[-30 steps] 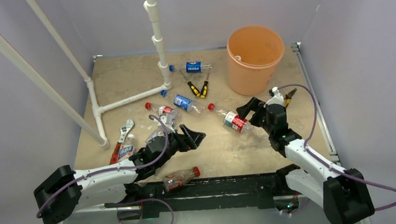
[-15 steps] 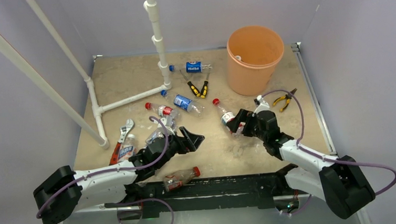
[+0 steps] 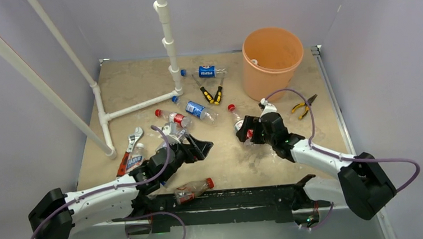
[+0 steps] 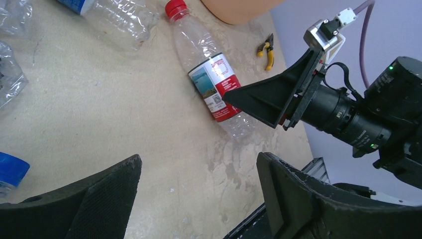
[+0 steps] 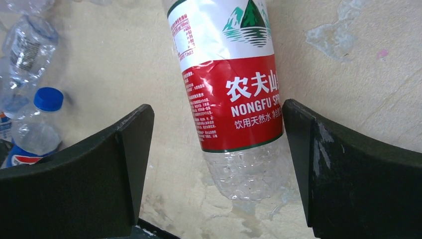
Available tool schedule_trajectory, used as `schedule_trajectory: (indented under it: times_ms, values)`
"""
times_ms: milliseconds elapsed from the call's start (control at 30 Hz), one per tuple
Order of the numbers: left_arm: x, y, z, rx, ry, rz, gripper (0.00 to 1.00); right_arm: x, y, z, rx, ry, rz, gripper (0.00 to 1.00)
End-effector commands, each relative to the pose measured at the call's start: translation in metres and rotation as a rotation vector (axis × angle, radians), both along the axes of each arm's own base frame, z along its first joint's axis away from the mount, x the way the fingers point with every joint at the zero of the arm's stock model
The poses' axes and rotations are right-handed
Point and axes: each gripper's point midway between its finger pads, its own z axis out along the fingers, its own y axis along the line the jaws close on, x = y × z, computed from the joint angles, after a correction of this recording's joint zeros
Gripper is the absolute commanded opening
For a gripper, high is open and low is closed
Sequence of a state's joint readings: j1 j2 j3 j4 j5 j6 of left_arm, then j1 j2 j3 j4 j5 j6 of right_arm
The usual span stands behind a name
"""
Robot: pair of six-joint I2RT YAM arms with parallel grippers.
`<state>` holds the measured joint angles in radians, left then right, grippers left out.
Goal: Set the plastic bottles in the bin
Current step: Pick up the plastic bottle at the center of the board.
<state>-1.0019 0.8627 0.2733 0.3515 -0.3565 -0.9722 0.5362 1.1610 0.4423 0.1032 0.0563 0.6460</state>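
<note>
Straddling the bottle, right gripper stands wide, with the label between its fingers and nothing grasped. Left gripper is spread and empty. Bin lies well beyond the hand. Risk: closing off-centre on the thin round wall may squeeze the bottle out sideways.

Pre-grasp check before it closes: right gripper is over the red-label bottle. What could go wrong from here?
1. The bottle lies skewed and off-centre in the open right gripper, nearer one side; closing may roll it away.
2. The grip would land partly on its thin clear end, which could crumple and slip.
3. The open left gripper hovers close by, facing the same bottle; the two arms might collide.
</note>
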Motion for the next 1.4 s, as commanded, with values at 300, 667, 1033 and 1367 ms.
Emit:
schedule_trajectory:
  times_ms: [300, 667, 1033, 1367]
  values:
    - [0.008, -0.002, 0.008, 0.062, -0.022, 0.017, 0.86, -0.003, 0.020, -0.031, -0.194, 0.078, 0.076, 0.88]
    - [0.017, 0.007, 0.038, 0.092, -0.082, 0.069, 0.86, -0.006, 0.024, 0.009, -0.128, -0.038, 0.087, 0.51]
    - [0.036, 0.008, 0.112, 0.078, -0.250, 0.127, 0.92, -0.059, 0.051, 0.148, 0.231, -0.490, 0.384, 0.50]
    - [0.022, -0.009, 0.227, -0.139, -0.597, 0.034, 0.99, -0.117, 0.054, 0.203, 0.417, -0.740, 0.613, 0.49]
